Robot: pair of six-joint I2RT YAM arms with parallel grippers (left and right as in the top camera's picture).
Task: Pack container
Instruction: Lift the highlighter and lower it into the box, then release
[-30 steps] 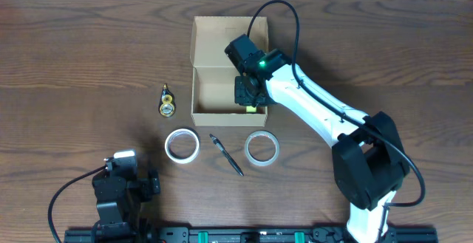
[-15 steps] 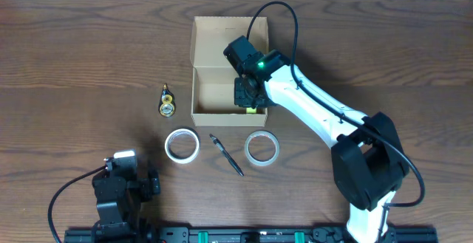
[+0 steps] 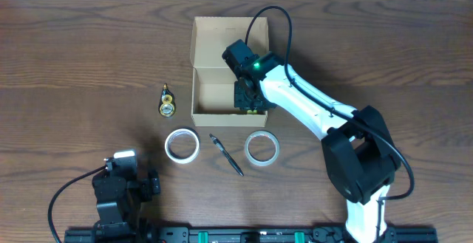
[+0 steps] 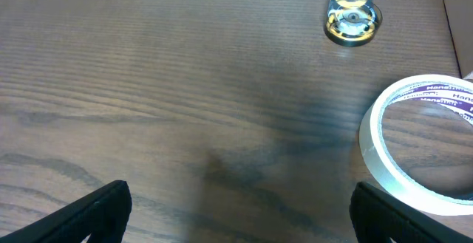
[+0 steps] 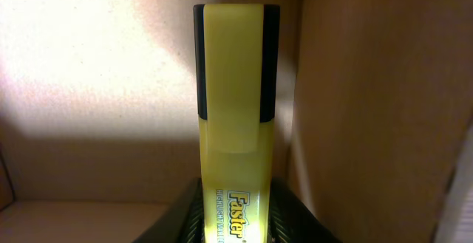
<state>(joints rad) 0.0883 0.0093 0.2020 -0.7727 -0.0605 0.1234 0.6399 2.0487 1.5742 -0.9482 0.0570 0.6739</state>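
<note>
The container (image 3: 211,95) is an open tan cardboard box with its flap lid folded back, at the table's middle. My right gripper (image 3: 249,103) reaches down into its right front corner and is opening to let go of a yellow highlighter (image 5: 230,103), whose tip points at the box floor beside the right wall (image 5: 369,110). My left gripper (image 4: 236,213) is open and empty, parked at the front left over bare wood. Two tape rolls (image 3: 181,145) (image 3: 261,148) and a black pen (image 3: 226,154) lie in front of the box.
A small yellow and black correction-tape dispenser (image 3: 168,103) lies left of the box and also shows in the left wrist view (image 4: 352,14). One white tape roll (image 4: 421,143) shows at the right of the left wrist view.
My right arm has shifted slightly left, deeper over the box corner, with the highlighter being released. The left arm has not moved.
</note>
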